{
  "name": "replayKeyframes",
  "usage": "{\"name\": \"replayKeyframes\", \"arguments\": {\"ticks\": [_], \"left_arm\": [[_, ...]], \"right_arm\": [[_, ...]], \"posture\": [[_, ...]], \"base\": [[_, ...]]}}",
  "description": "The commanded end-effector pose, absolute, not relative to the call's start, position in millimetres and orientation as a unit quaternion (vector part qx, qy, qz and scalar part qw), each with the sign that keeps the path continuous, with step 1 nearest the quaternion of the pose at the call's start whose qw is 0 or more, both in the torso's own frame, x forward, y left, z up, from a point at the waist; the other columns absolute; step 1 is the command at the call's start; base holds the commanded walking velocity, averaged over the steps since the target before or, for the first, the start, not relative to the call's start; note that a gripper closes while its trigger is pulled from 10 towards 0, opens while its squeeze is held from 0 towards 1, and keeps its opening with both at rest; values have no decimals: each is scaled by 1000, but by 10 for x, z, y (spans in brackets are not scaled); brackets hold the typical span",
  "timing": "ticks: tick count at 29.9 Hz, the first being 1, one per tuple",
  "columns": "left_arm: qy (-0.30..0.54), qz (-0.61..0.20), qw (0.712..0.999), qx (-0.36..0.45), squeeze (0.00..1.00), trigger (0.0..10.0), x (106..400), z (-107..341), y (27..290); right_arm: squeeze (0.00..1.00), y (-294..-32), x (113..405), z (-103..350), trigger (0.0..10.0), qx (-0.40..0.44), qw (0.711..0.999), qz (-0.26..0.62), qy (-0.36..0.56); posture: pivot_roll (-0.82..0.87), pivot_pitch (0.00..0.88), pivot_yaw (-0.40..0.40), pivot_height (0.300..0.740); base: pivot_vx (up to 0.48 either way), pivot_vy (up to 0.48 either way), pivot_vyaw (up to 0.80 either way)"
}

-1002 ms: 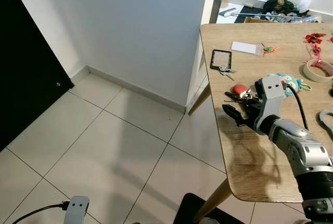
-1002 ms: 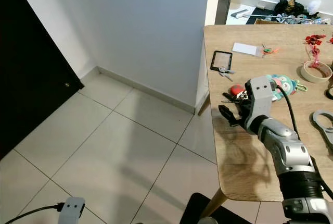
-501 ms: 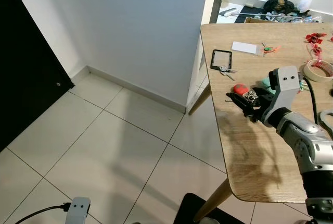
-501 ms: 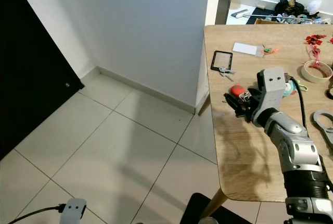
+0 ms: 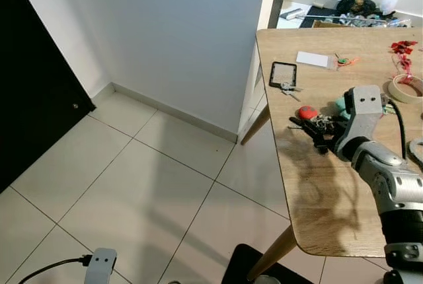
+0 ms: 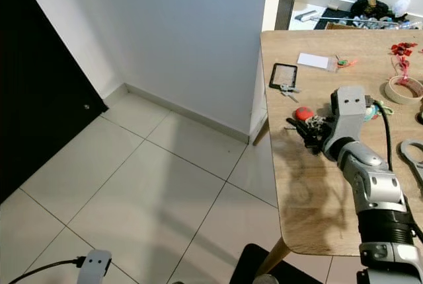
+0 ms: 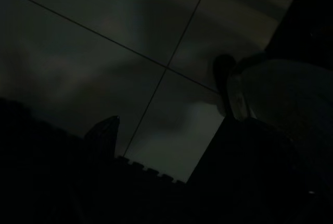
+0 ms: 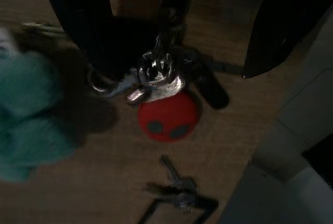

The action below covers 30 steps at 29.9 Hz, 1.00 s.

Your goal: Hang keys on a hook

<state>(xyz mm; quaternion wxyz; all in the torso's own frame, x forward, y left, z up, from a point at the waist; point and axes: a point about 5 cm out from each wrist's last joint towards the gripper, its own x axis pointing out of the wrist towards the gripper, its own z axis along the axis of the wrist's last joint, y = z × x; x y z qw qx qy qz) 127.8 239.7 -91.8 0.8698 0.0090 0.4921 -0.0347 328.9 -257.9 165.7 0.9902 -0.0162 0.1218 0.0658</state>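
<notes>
Fingers [image 8: 83, 21] of the right end effector [image 6: 308, 131] are standing spread apart over the keys [image 8: 158, 75], one black finger on each side of the metal ring cluster, not closed on it. Keys are lying on the wooden bench [image 5: 330, 185] near its left edge, with a round red charm [image 8: 167, 117] attached and touching the ring. A teal plush toy [image 8: 28, 109] is sitting just beside the bunch, on the side away from the bench edge. Farther along the bench, a second small key set [image 5: 286, 88] is resting against a black-framed card holder [image 5: 281, 73], and a white card [image 5: 316, 59] is lying beyond that. A roll of tape [image 6: 402, 89] is sitting near the right of the bench. The left end effector [image 5: 99, 262] is hanging low over the tiled floor [image 5: 132, 185]; its wrist view is too dark to tell whether its fingers are parted or together.
</notes>
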Motion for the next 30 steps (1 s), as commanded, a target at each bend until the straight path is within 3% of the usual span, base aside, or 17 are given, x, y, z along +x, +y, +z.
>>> {"name": "replayKeyframes", "arguments": {"ticks": [1,8,15,21,30], "left_arm": [[506,-40,861,6,0,10000,1177,-960,2362],[507,-44,861,7,0,10000,1180,-965,2342],[507,-48,860,7,0,10000,1179,-968,2328],[507,-50,860,10,0,10000,1187,-965,2329],[507,-56,860,11,0,10000,1201,-965,2312]], "right_arm": [[0,-2526,3236,1556,10000,-26,983,92,156],[0,-2516,3179,1558,10000,-57,974,123,184],[0,-2741,3190,1667,10000,-108,975,57,185],[0,-2789,3252,1811,10000,-58,990,21,130],[0,-2717,3251,1851,10000,-21,992,44,119]], "posture": [[-159,149,92,740],[-165,147,91,740],[-165,147,91,740],[-163,139,86,740],[-163,139,86,740]], "base": [[0,0,0],[0,0,0],[0,0,0],[0,0,0],[0,0,-773]]}}
